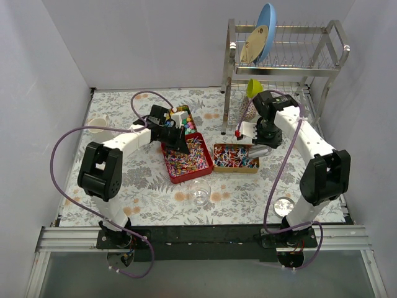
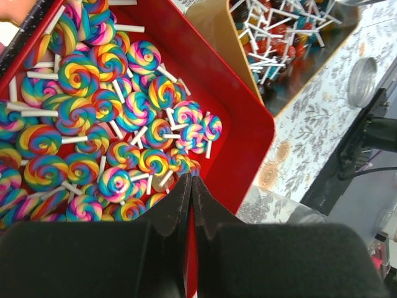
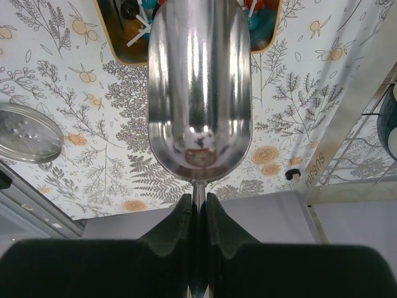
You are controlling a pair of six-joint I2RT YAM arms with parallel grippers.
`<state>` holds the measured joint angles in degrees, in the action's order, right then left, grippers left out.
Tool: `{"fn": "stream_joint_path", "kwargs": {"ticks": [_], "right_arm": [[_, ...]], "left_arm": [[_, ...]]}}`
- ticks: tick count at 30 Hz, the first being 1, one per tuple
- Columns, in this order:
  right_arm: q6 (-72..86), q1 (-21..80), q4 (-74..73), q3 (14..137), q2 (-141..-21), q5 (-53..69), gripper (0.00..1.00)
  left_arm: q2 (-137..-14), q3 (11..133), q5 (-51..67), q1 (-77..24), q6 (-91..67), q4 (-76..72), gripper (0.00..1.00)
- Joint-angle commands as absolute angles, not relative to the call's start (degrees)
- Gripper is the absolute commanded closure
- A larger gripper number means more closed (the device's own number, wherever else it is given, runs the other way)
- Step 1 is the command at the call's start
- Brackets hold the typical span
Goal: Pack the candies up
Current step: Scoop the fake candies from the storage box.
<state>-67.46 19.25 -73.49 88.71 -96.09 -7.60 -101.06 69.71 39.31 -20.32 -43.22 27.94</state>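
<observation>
A red tin (image 1: 177, 174) holds several rainbow swirl lollipops (image 2: 111, 99). Behind it, a second tin holds small multicoloured round candies (image 1: 187, 126), partly hidden by my left arm. A gold tin (image 1: 216, 162) holds stick candies with red and blue heads (image 2: 279, 31). My left gripper (image 2: 191, 180) is shut over the red tin; it also shows in the top view (image 1: 177, 141). My right gripper (image 3: 198, 197) is shut on the handle of an empty metal scoop (image 3: 198, 93), which hovers at the gold tin's right end (image 1: 259, 151).
A clear glass cup (image 1: 200, 192) stands in front of the red tin. A round metal lid (image 1: 284, 205) lies near the right arm's base. A white cup (image 1: 96, 124) sits at the left. A dish rack (image 1: 282, 68) with plates and a yellow-green cup stands back right.
</observation>
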Motion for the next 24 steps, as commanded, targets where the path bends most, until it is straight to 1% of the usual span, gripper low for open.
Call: {"fn": "stream_joint_path", "kwargs": {"ticks": [1,8,13,18,24], "right_arm": [[-84.2,20.9,-75.0,91.8,-97.4,-17.6,0.99],[-82.2,25.6,-74.9,94.6,-103.3,-21.8,0.99],[-80.5,27.8,-74.9,92.1,-105.6,-23.8,0.99],[-76.6,30.1,-74.9,92.1,-108.2,-21.1,0.99],[-70.7,32.4,-74.9,93.4,-111.3,-18.4,0.99]], "left_arm": [[-103.7,70.5,36.5,-23.0,-41.2,25.5,1.00],[-107.4,70.6,38.4,-25.3,-43.2,19.6,1.00],[-108.4,69.2,39.8,-26.2,-44.1,15.5,1.00],[-109.7,68.6,41.0,-28.0,-44.3,12.7,1.00],[-109.3,64.2,41.5,-31.7,-46.1,7.6,1.00]]}}
